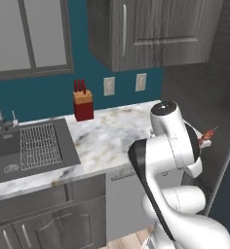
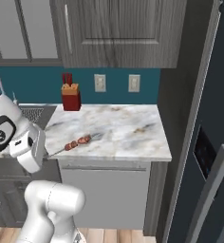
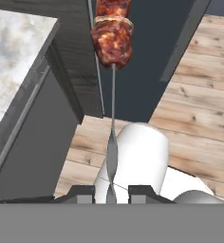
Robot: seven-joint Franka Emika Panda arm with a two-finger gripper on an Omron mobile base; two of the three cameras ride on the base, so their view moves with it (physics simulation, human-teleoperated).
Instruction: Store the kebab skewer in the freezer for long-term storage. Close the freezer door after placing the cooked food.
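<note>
Tool [image 3: 111, 193] seemingly pinches kebab skewer [image 3: 113, 35], reddish-brown chunks threaded.

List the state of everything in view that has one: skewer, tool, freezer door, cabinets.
kebab skewer: lifted off the counter, held by its thin end
tool: shut on the skewer's end
freezer door: appears shut, cannot tell for sure
upper cabinet: closed
knife block: upright, knives in
</note>
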